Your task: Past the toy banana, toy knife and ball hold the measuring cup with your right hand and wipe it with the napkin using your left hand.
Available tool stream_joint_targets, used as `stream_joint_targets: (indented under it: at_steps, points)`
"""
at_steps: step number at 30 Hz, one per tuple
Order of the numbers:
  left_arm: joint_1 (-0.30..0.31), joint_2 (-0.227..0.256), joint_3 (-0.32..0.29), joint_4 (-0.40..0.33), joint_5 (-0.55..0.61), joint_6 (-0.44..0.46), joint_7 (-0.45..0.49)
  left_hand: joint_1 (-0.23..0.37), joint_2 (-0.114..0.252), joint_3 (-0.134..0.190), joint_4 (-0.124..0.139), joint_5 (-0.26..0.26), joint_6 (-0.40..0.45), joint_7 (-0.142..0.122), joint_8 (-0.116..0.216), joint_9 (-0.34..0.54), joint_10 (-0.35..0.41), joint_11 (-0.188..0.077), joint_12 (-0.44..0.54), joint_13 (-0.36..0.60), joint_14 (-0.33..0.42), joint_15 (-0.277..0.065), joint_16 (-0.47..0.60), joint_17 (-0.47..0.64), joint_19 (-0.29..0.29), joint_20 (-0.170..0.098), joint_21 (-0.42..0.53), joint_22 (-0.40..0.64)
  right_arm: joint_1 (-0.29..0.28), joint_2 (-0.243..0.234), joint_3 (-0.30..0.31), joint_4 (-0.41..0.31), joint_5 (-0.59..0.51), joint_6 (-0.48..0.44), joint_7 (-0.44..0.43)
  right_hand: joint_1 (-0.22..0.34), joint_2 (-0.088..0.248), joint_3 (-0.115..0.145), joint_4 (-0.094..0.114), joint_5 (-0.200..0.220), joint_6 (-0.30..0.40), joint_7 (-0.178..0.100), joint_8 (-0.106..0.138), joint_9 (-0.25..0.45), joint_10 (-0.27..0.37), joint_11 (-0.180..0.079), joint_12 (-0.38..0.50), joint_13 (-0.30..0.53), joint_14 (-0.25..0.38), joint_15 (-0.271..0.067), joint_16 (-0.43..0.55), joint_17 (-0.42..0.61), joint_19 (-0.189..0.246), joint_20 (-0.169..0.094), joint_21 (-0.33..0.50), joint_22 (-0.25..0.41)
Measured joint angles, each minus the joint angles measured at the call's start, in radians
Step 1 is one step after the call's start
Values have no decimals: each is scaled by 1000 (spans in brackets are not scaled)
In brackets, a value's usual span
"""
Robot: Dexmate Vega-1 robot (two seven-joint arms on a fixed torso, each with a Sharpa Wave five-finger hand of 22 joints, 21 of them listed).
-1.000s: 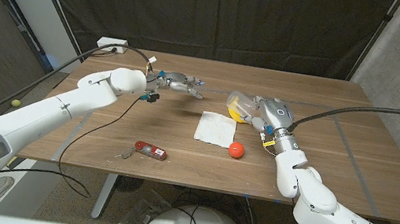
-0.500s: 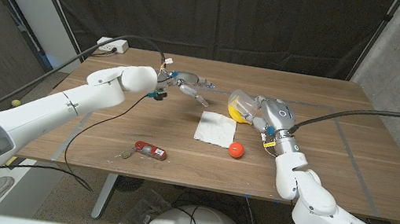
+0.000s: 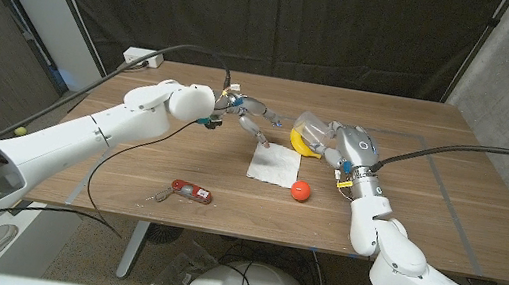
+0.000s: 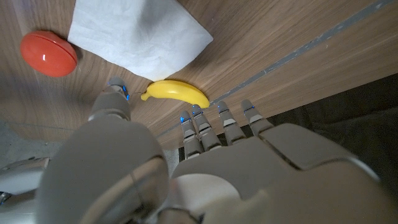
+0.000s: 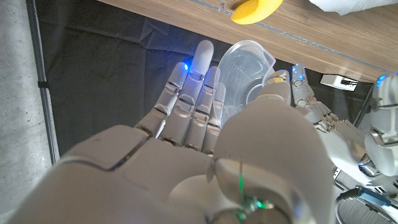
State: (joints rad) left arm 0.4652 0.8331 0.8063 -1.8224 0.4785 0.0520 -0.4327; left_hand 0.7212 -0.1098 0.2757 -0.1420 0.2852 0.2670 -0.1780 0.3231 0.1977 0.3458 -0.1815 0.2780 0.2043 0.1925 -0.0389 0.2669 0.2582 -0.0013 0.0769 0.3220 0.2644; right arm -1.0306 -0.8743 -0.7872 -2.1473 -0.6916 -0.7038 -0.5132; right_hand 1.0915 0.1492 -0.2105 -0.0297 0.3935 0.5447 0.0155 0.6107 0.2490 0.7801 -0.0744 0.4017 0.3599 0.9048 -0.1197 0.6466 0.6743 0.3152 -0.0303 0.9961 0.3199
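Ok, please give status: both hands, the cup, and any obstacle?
Right hand holds measuring cup off the table. Left hand open, above napkin corner. Ball beside napkin, not blocking.

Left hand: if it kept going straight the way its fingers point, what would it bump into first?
Probably the white paper napkin. The left hand holds nothing, and its fingers reach down toward the napkin's near corner. The small yellow toy banana lies close by, so depth is uncertain.

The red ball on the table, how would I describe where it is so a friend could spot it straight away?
Start at the wooden table and find the white paper napkin lying near its middle. Just off the napkin's near corner, toward the robot's right arm, sits the small glossy red-orange ball. It is the only round thing there: the red toy knife is long and flat, the yellow toy banana curved.
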Motion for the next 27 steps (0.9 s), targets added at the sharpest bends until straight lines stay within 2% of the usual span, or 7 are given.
stream_joint_targets:
  at_steps: [1,3,7,9,21,27]
  points:
    - [2,1,7,-23,20,3,-3,0,0,0,0,5,1,1,0,0,1,-1,0,-2,0,0,0,0,3,0,0,-2,-2,1,2,1,4,6,-7,0,0,0,0,0,0,0,0,0,0,0,0,0,0,0,0,1,0,0,0,0]
    - [2,1,7,-23,47,6,-6,8,-8,0,0,8,1,1,0,0,1,-1,0,-5,0,0,0,-1,3,0,4,-5,-4,1,6,1,4,6,-7,0,0,0,0,0,0,0,0,0,0,0,0,0,0,0,0,5,0,0,0,0]
    - [8,-2,19,-50,114,16,-17,8,-8,-16,5,8,-34,-4,-17,0,-31,9,-22,-5,0,0,0,-3,3,0,4,-8,-9,2,12,3,11,16,-17,3,-3,0,0,0,0,0,0,0,0,0,-1,4,0,0,0,5,0,0,0,0]
    - [9,-5,26,-58,141,18,-24,16,-16,-19,8,8,-43,-6,-24,0,-44,10,-27,-5,0,0,0,-3,4,0,4,-9,-12,2,16,4,15,20,-21,3,-3,9,2,0,0,0,0,0,0,0,-1,5,0,0,0,5,-4,-4,4,0]
    - [11,-30,60,-66,288,26,-53,11,-22,-37,18,16,-79,-7,-47,-2,-114,10,-63,-9,-26,0,-20,-2,9,-5,4,-14,-24,5,35,11,33,45,-33,11,-10,9,2,-1,0,0,0,-1,0,0,-9,5,0,0,0,9,-5,-6,10,-5]
    - [11,-44,76,-54,327,13,-71,2,-21,-45,18,16,-81,-9,-54,-3,-119,5,-69,-13,-27,1,-20,-3,9,-5,4,-14,-27,10,40,18,40,54,-37,12,-9,9,2,-1,0,0,-1,-1,-2,2,-14,5,0,0,-5,9,-5,-6,14,-5]
